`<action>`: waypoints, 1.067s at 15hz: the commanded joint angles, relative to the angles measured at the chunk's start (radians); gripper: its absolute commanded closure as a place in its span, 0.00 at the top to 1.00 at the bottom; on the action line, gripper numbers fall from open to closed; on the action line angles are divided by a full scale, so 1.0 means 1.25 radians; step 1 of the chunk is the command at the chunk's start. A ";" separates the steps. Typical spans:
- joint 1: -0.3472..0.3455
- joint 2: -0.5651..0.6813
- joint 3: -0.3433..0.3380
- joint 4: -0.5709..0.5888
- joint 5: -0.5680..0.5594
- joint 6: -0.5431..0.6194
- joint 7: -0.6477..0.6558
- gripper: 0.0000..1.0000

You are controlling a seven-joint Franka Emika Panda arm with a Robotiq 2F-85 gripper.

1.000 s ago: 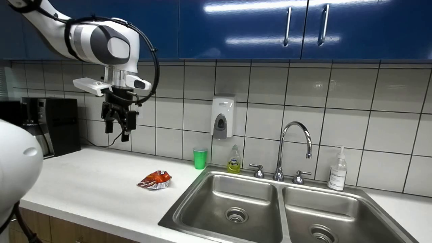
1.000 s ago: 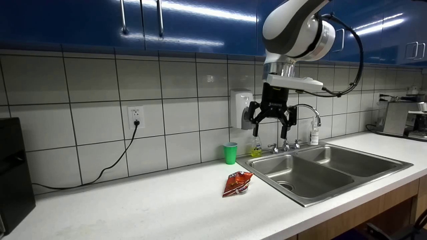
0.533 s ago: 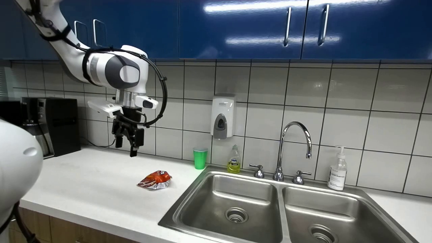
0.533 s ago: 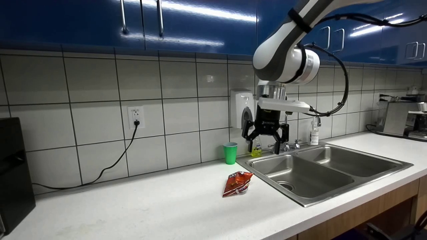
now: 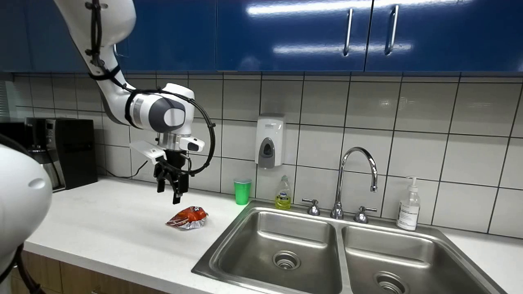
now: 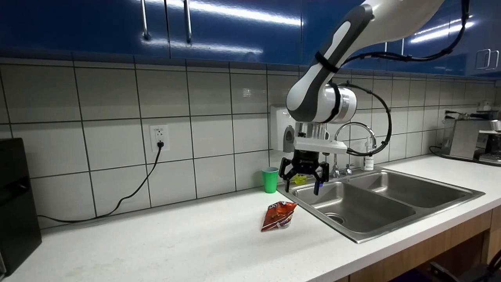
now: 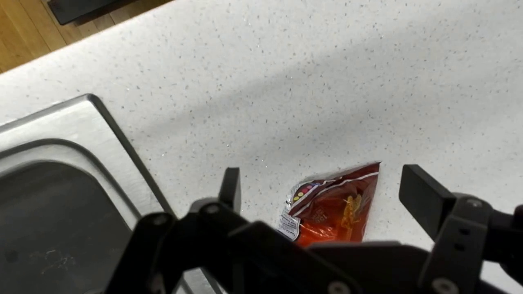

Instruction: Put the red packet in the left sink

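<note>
In an exterior view the gripper (image 5: 168, 194) hung left of centre, higher than the red packet (image 5: 188, 217), which lay crinkled on the white counter (image 5: 110, 216); the left sink (image 5: 253, 253) sat at bottom centre, a green cup (image 5: 242, 192) stood upright near its rear left corner, and a white dispenser (image 5: 269, 130) was fixed to the tiled wall (image 5: 239, 139) in mid-frame. In an exterior view a wall outlet (image 6: 159, 135) showed left of centre, and the red packet lay below the middle, near the rim of the left sink but outside it, with the gripper higher up and slightly to its right, jaws well apart and holding nothing. In the wrist view the red packet showed right of bottom centre, seen between the widely parted fingers (image 7: 425, 200) and clear of both, with a corner of the left sink at lower left
</note>
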 commanded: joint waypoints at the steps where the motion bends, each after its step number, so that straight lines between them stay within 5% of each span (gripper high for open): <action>1: -0.005 0.101 -0.015 0.074 -0.012 0.027 0.006 1.00; 10: 0.021 0.260 -0.042 0.240 -0.063 0.026 0.047 1.00; 16: 0.079 0.297 -0.077 0.287 -0.141 0.027 0.186 1.00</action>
